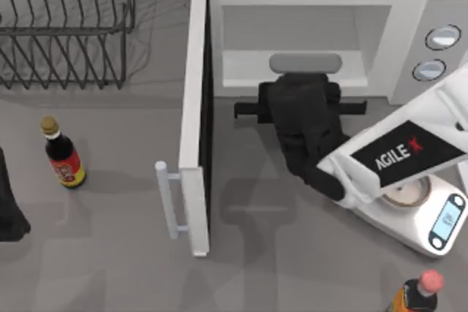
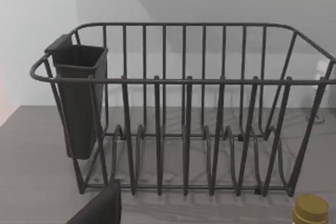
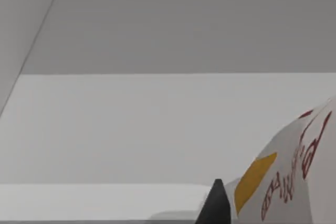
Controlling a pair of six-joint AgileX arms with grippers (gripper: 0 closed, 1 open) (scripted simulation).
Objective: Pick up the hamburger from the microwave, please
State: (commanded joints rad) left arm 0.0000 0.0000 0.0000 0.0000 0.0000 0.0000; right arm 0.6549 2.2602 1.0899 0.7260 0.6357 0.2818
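The white microwave [image 1: 409,5] stands at the back right with its door [image 1: 194,122] swung wide open toward the table's front. My right gripper [image 1: 301,96] reaches into the mouth of the cavity, above a grey round plate [image 1: 305,62]. In the right wrist view the hamburger [image 3: 294,182], white with an orange-yellow patch and red marks, sits close up against a black part of the gripper, with the cavity's back wall behind it. In the top view the arm covers the hamburger. My left gripper [image 1: 9,213] is parked at the left edge.
A dark wire dish rack [image 1: 66,27] [image 2: 184,119] with a cutlery cup [image 2: 79,98] stands at the back left. A brown sauce bottle [image 1: 62,155] stands in front of it. A white kitchen scale [image 1: 428,221] lies under the right arm, and a pink-capped bottle [image 1: 420,290] stands at the front right.
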